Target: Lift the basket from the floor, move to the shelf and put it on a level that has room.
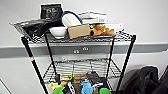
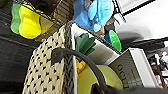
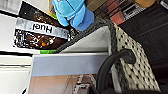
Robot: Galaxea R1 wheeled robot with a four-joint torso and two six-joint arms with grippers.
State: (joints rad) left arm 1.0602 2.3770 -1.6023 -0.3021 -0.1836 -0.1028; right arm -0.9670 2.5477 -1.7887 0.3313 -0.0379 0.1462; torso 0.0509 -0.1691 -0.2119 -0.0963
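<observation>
Basket [image 2: 45, 72] hung below the shelf's [image 1: 32, 62] empty level [image 1: 82, 67]; we had our fingers closed on its handle, and feared it snagging the cluttered tier beneath.

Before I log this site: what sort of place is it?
Probably an office or lab storage corner: a plain white wall with a grey rail, and a black wire shelf piled with boxes, a white bowl and toys.

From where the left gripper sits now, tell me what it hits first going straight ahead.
Most likely the yellow-green toy inside the basket; depth is hard to judge.
</observation>
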